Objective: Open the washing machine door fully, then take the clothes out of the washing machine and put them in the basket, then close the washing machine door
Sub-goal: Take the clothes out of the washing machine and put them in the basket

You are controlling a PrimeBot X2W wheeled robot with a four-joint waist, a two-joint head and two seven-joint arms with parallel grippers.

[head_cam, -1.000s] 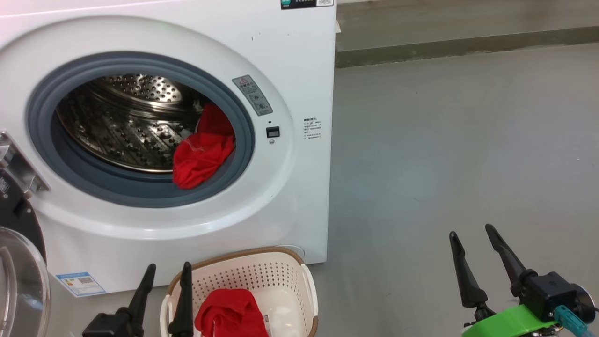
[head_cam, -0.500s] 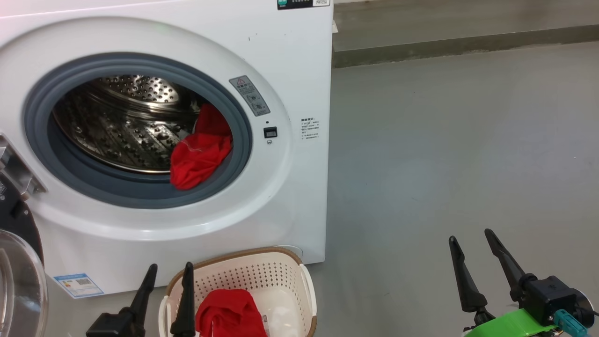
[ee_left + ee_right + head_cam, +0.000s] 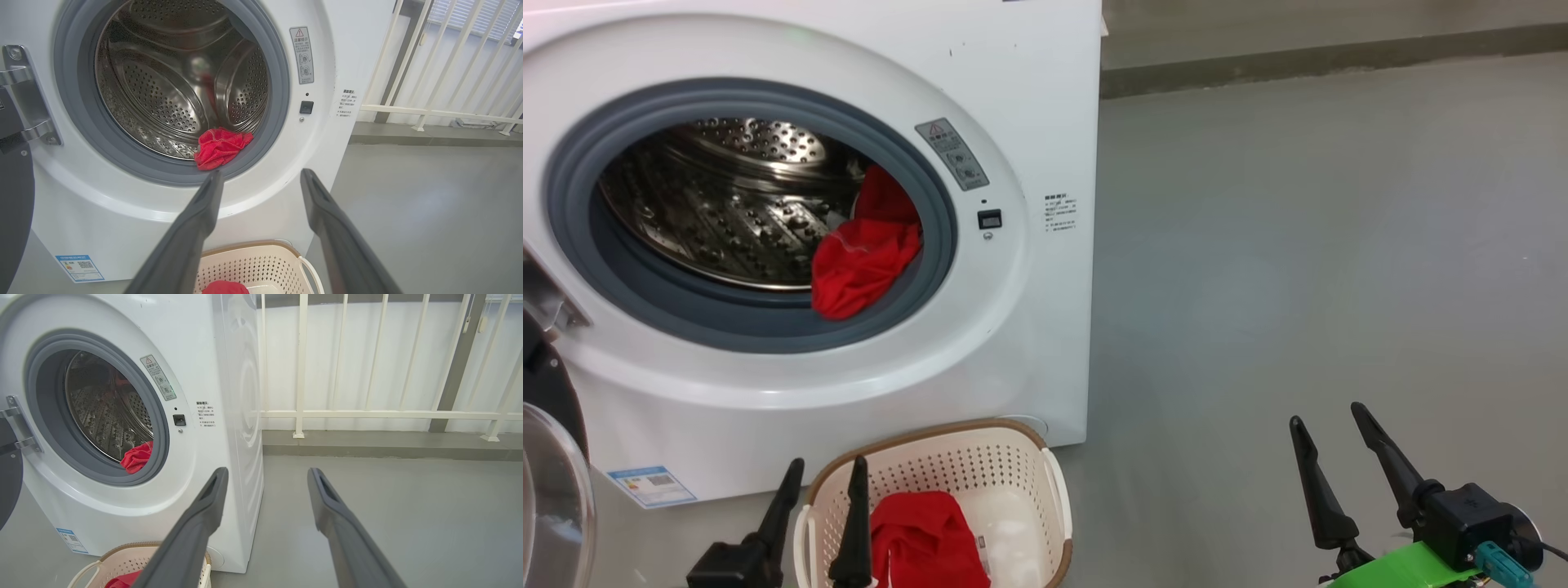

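Observation:
The white washing machine (image 3: 1029,106) stands with its door (image 3: 551,482) swung open at the far left, hinge side. Red clothes (image 3: 862,261) lie at the drum's lower right, on the grey gasket; I also see these clothes (image 3: 220,147) from the left wrist and these clothes (image 3: 137,457) from the right wrist. The cream basket (image 3: 1013,465) sits on the floor in front of the machine with another red garment (image 3: 927,535) inside. My left gripper (image 3: 825,474) is open and empty, over the basket's left rim. My right gripper (image 3: 1327,416) is open and empty, over bare floor to the right.
Grey floor (image 3: 1298,245) stretches right of the machine to a low kerb (image 3: 1339,57). A white railing (image 3: 367,414) stands behind it. A blue label (image 3: 649,483) is stuck at the machine's lower left.
The whole head view has shifted slightly, so the camera moved. Both grippers stay open and empty; the clothes and basket lie as before.

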